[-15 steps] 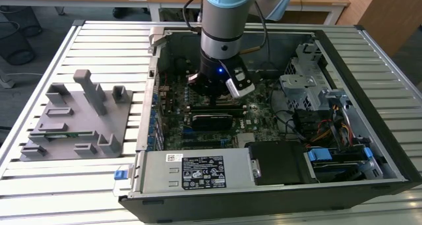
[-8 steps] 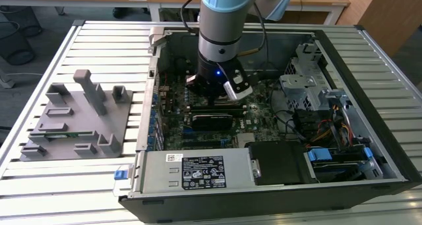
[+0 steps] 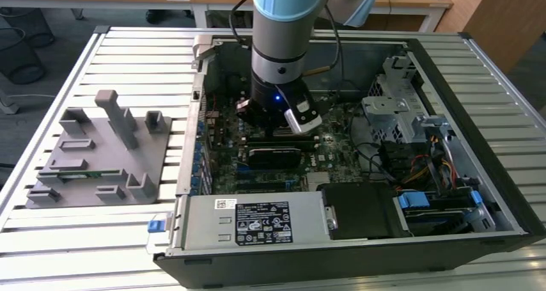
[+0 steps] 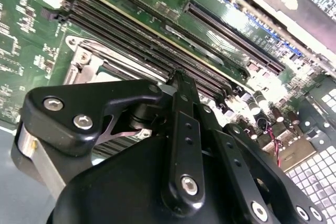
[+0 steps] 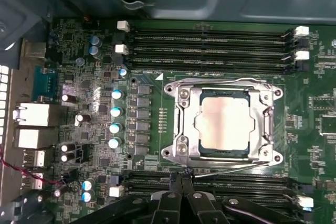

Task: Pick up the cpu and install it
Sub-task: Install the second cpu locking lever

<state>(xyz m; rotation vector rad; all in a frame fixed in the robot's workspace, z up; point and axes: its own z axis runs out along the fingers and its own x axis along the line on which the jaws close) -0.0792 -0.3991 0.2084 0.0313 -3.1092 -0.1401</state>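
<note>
The cpu (image 5: 224,123) lies flat in the motherboard socket, its silvery top showing through the metal load frame (image 5: 181,124) that lies over its rim. My gripper (image 5: 181,178) hovers over the memory slots (image 5: 236,184) just beside the socket, apart from the cpu. Its two black fingers (image 4: 178,85) are pressed together with nothing between them. In the exterior view the arm (image 3: 277,80) reaches straight down into the open computer case (image 3: 477,144).
Memory slots (image 5: 210,45) flank the socket on both sides. A grey fixture (image 3: 98,153) holding a green memory stick (image 3: 85,174) stands outside the case at the exterior view's left. The power supply (image 3: 256,220) and drive cage (image 3: 401,112) crowd the case.
</note>
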